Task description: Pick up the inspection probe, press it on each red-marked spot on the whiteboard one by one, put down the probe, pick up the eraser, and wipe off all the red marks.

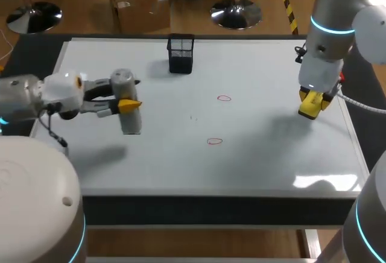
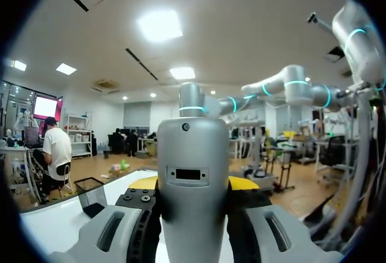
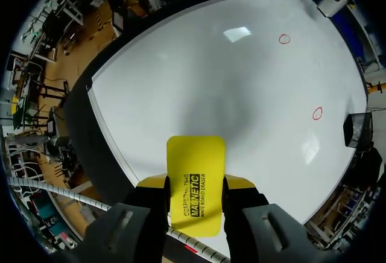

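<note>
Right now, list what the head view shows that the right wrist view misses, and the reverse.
Head view only: the left claw shut on the upright grey probe, at the left of the whiteboard. Right wrist view only: the printed label on the yellow eraser gripped between the fingers of the right claw. Both: the whiteboard, its two red marks, the black mesh basket and the right claw.

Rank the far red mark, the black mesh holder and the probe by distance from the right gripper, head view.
1. Far red mark, mid-board.
2. Black mesh holder, far edge.
3. Probe, held by left gripper, far left.
</note>
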`<act>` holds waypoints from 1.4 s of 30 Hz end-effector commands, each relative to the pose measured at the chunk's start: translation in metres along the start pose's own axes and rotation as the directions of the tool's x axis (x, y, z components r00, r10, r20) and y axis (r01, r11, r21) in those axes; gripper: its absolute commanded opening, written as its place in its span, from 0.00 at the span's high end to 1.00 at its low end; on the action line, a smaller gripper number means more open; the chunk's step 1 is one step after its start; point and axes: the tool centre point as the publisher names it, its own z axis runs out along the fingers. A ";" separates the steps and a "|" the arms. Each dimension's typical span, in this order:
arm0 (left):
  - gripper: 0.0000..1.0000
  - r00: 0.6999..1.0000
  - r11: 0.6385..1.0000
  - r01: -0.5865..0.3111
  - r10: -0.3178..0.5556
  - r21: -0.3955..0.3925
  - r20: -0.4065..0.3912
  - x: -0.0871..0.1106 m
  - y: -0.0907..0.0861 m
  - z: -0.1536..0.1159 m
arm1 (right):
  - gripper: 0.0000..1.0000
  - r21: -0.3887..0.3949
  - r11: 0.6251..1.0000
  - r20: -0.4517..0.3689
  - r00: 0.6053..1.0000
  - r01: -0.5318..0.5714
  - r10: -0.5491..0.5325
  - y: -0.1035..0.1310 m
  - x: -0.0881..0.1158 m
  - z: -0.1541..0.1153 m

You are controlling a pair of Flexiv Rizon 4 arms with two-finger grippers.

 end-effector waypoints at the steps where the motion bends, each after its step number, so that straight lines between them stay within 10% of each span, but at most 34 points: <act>1: 1.00 0.994 1.000 0.007 -0.007 0.002 -0.110 -0.012 0.005 0.029 | 1.00 0.001 1.000 -0.002 1.000 0.002 -0.002 -0.001 0.000 -0.001; 42: 1.00 0.972 0.997 0.069 -0.063 0.017 -0.228 -0.091 0.050 0.224 | 1.00 0.001 1.000 -0.002 1.000 0.002 -0.002 -0.001 0.000 -0.001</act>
